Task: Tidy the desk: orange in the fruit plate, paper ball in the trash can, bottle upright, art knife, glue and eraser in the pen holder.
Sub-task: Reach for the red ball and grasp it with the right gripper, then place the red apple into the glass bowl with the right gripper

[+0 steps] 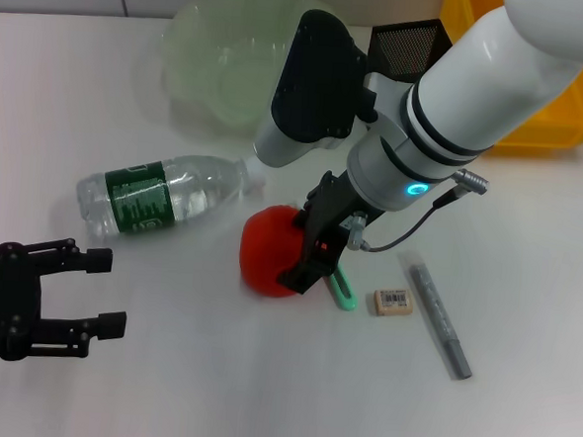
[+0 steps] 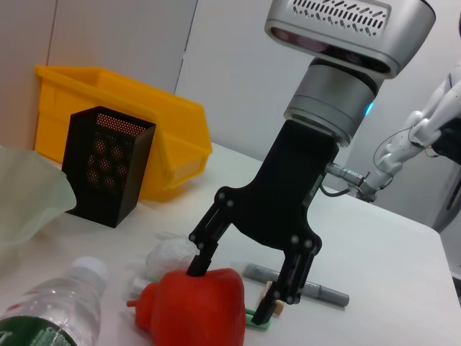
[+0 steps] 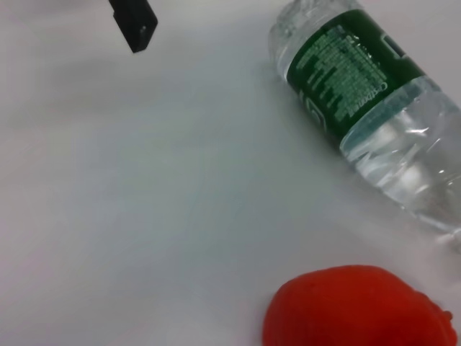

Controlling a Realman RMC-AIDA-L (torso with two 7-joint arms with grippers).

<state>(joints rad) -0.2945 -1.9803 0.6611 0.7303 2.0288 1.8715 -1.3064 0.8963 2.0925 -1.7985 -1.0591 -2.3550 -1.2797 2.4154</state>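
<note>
Right hand point(image 1: 314, 255) part open, fingers straddling and touching the orange point(image 1: 270, 249).

We see a matt white desk point(image 1: 212, 392), smooth throughout. The bottle point(image 1: 159, 196) is clear glossy plastic with a dark green label (printed film, it seems). The orange point(image 1: 270, 249) looks matt and slightly rough. The fruit plate point(image 1: 198, 49) is pale translucent plastic. The pen holder point(image 2: 106, 164) is black perforated metal mesh, and the trash can point(image 2: 169, 126) is shiny yellow plastic. The right tool point(image 2: 232, 286) has matt black fingers.
</note>
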